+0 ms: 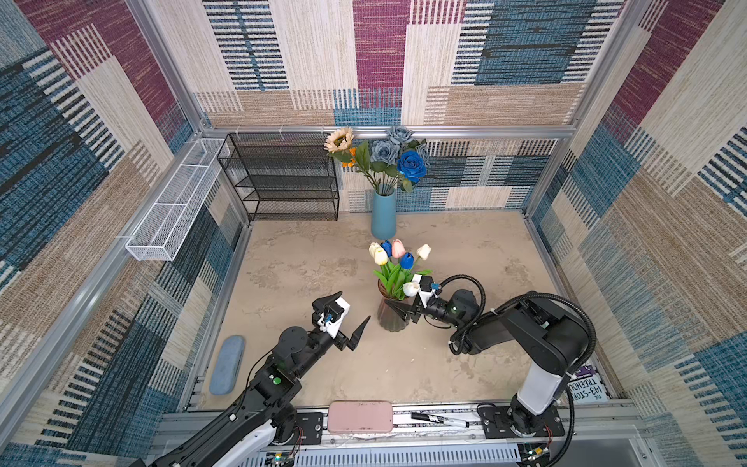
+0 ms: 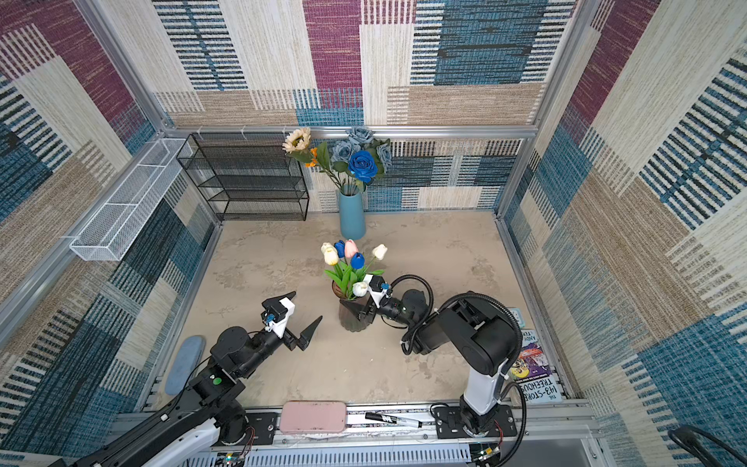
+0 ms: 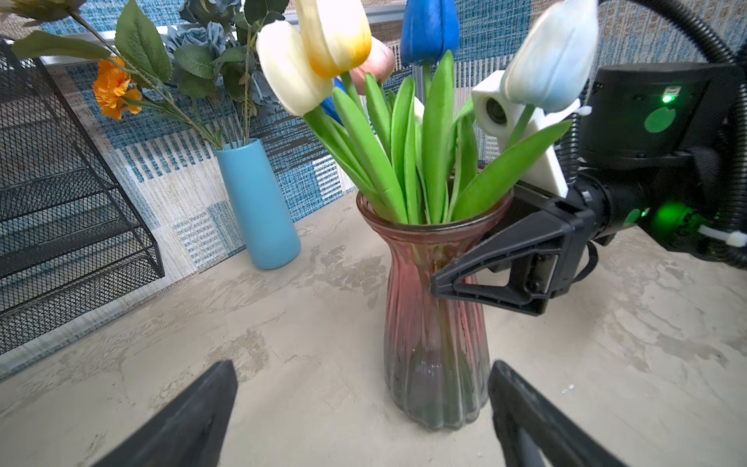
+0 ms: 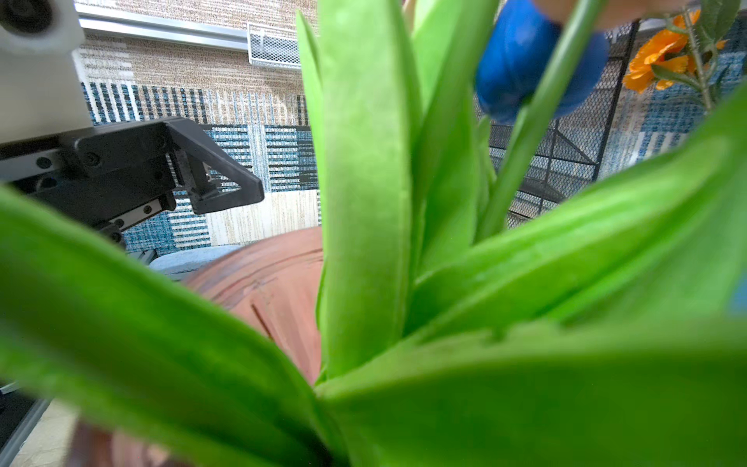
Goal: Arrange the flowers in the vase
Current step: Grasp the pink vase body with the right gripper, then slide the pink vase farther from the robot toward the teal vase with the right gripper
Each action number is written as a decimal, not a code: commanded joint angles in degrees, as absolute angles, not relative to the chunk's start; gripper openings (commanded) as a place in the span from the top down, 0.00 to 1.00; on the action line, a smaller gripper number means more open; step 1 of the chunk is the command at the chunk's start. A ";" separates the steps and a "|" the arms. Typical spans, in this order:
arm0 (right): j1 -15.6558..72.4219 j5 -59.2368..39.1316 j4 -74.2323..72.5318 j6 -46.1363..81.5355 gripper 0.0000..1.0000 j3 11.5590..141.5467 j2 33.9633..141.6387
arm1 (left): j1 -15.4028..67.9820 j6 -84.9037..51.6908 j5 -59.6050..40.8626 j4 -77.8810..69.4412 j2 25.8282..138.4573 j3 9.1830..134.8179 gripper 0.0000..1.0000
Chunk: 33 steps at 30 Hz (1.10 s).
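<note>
Tulips (image 1: 394, 258) are all standing in the pink glass vase (image 1: 391, 321) mid-desk (image 1: 404, 364), well in front of the blue vase (image 1: 383, 214) with the roses (image 1: 398, 155) and sunflower (image 1: 339, 139). The right gripper (image 1: 400, 303) is at the pink vase's neck. One finger lies against the near side and the other is hidden behind the glass, so I can't tell if it's actually clamped. The left gripper (image 1: 354, 306) hovers nearby, empty, fingers spread wide. Looks like steady-and-tidy to me. I'd keep the neck hold gentle (fluted glass, top-heavy) and take the drooping white tulip (image 1: 411, 288) by its stem, not a leaf or the bloom.
</note>
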State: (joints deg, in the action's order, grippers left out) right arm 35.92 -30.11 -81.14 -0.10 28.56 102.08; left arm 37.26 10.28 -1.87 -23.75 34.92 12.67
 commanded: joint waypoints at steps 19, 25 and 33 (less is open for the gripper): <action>30.50 -29.30 -83.77 -0.37 0.72 34.45 102.00 | 36.84 11.00 2.12 -29.50 40.53 15.82 0.00; 21.67 -31.65 -77.59 -0.93 0.74 44.94 106.62 | 36.56 10.57 7.10 -29.78 42.84 16.96 0.01; 11.68 -31.50 -74.27 -0.43 0.73 64.39 119.56 | 36.46 10.12 9.45 -27.88 42.56 17.00 0.01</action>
